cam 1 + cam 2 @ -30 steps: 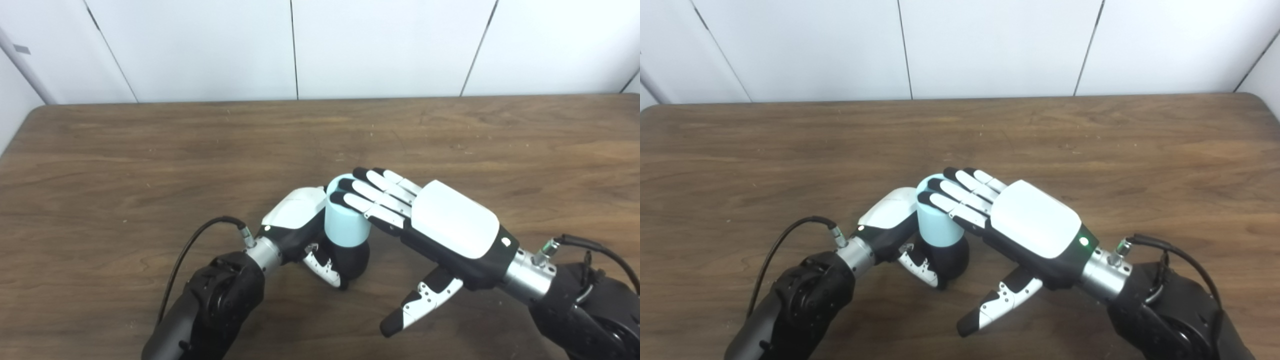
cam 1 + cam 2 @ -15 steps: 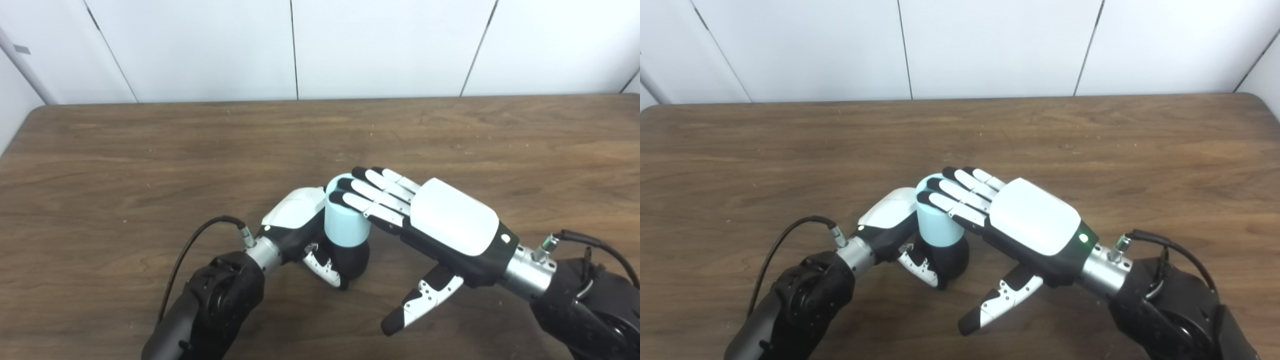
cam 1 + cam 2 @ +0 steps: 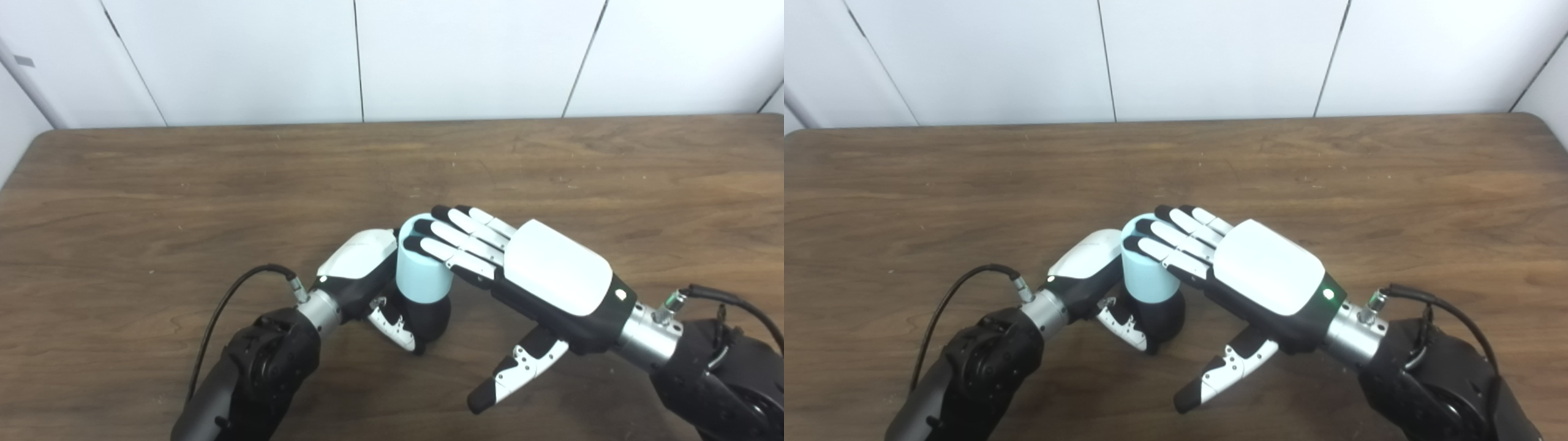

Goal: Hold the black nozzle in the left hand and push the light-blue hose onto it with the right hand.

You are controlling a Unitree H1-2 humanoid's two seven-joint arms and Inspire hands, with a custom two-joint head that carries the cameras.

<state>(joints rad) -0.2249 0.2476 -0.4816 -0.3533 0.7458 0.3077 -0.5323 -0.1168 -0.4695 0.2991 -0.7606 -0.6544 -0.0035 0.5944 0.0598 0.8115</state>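
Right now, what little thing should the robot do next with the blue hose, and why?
Probably keep pressing straight down with the right hand. Its flat fingers lie on top of the light-blue hose, which stands upright over the black nozzle. The left hand is wrapped around the nozzle, bracing it. Some black shows below the hose, so it may not be fully seated.

White-shelled robot hand — black fingertips, silver wrist, black cable.
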